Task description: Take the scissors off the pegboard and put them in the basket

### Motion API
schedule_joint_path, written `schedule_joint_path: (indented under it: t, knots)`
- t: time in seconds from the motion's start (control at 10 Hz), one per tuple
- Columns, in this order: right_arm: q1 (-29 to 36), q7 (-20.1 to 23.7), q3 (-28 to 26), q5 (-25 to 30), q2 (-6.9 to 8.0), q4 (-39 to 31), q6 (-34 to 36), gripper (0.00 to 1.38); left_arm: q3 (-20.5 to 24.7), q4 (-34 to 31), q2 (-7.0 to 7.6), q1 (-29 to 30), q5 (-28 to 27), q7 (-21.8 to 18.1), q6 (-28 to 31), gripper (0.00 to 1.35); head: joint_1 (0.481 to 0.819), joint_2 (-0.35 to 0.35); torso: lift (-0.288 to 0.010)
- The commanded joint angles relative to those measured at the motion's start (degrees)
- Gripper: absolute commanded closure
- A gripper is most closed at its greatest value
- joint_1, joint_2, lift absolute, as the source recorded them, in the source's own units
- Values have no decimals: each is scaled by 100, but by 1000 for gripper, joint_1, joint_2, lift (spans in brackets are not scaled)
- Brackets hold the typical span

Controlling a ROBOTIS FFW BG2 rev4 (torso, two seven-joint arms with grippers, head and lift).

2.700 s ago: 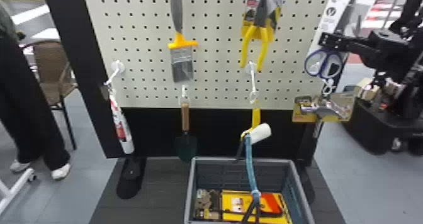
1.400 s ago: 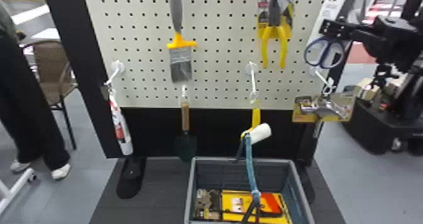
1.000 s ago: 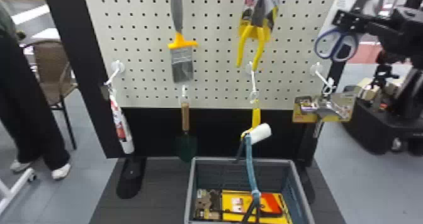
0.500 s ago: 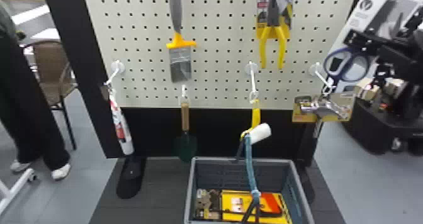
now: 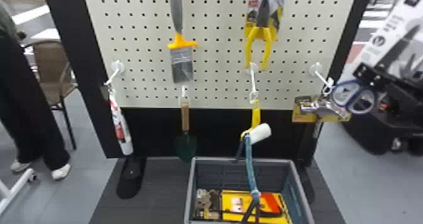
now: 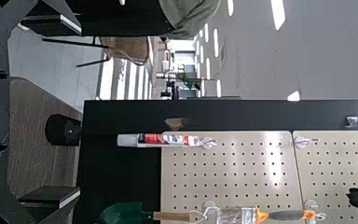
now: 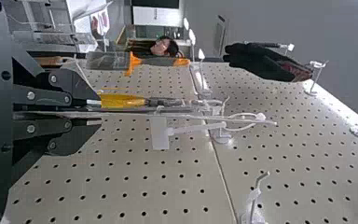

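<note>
Blue-handled scissors (image 5: 350,103) on a tall white printed card (image 5: 393,34): beside the right edge of the cream perforated pegboard (image 5: 217,28), tilted, outside the basket. Right gripper (image 7: 94,112): its two black fingers are closed, pinching the thin card edge-on, right of the pegboard. Whether the card's top is free of every hook cannot be told. Left gripper (image 6: 78,112): fingers spread wide, nothing between them, facing the pegboard's left part. Below the pegboard and in front of it stands the grey plastic basket (image 5: 242,159); a blue strap (image 5: 250,163) hangs before the pegboard's lower edge, over the basket's opening. A silvery tool on a yellow card (image 5: 321,108) hangs at the pegboard's lower right corner.

The step in hand appears to be bringing the card clear. It is best drawn straight outward from the pegboard with a firm, even pinch, then carried wide of the yellow-carded tool and lowered beside the strap; the stiff card may swivel or snag.
</note>
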Motion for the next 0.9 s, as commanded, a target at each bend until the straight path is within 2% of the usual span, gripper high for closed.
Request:
schedule_joint_path:
  t: [0.0,0.2,0.3,0.6,0.8]
  knots:
    - [504,-188,-225,105,335,-310,-80,1199,-15,0,9,5,19,0,21,102,549,0,-100]
    - [1057,-680,-260,-53,713,-451,-256,1199,-15,14,9,17,72,0,21,102,549,0,-100]
    - [1266,-847,-260,-150,854,-366,-352,1199,-15,14,9,17,81,0,21,102,549,0,-100]
    - [1660,-1278,-243,-677,1170,42,-739,1199,-6,14,-9,17,89,0,21,102,549,0,-100]
    - [1931,-1796,-32,-906,1337,70,-1047,1199,-15,14,-9,5,98,0,30,102,549,0,-100]
